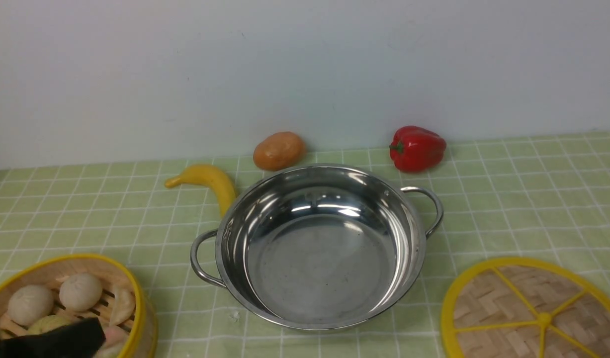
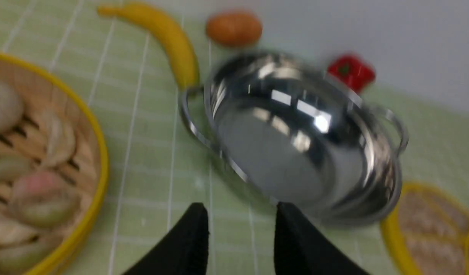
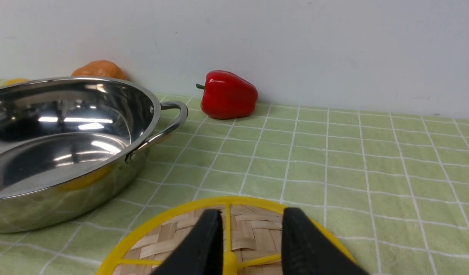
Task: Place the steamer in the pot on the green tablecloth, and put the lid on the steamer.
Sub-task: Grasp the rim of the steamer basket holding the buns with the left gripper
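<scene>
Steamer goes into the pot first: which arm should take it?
Left. The steamer sits on the robot's left with the left gripper beside it, fingers apart. The right gripper is over the lid, to the right of the pot.

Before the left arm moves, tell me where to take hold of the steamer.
Probably the steamer's yellow-rimmed wall on the pot side, from above: one jaw inside, one outside. It is round, open-topped and looks too wide to span; buns fill its middle.
</scene>
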`<state>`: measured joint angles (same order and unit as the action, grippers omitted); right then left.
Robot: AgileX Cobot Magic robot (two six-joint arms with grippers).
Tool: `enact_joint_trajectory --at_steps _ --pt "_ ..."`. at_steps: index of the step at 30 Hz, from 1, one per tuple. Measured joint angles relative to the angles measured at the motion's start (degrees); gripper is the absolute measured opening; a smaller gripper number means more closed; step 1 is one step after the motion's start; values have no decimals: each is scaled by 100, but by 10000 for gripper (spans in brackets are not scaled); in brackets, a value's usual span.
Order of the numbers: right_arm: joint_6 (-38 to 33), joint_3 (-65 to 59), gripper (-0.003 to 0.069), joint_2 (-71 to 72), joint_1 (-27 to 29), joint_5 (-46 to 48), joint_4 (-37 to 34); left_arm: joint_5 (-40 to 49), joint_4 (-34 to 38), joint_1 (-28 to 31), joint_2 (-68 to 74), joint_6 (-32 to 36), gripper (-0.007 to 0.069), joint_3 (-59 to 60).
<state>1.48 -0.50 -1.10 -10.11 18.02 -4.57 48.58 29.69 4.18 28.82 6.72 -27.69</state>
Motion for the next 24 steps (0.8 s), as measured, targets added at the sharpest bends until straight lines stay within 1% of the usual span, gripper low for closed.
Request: enact_joint_trajectory --at_steps 1,2,4,8,12,15,19,20,21,24 --pt "0 0 243 0 0 0 0 84 -93 0 73 30 243 -93" --pt "0 0 243 0 0 0 0 624 -504 0 649 271 243 -394" --pt "0 0 243 0 0 0 0 1030 -1038 0 1343 431 243 -734" --pt "0 0 243 0 0 0 0 1151 -1596 0 2555 469 243 -1176" --pt "0 0 243 0 0 0 0 1008 -1434 0 3534 615 243 -1408" --pt "0 0 243 0 0 0 0 679 -1386 0 4063 794 263 -1458" --pt "0 0 243 0 0 0 0 150 -1386 0 4829 1040 341 -1480" --pt "0 0 243 0 0 0 0 127 -1386 0 4864 1040 345 -1480" --pt "0 0 243 0 0 0 0 -5 -1386 -12 5087 1069 373 -1480" --pt "0 0 243 0 0 0 0 -307 -1386 -157 5487 1135 417 -1494"
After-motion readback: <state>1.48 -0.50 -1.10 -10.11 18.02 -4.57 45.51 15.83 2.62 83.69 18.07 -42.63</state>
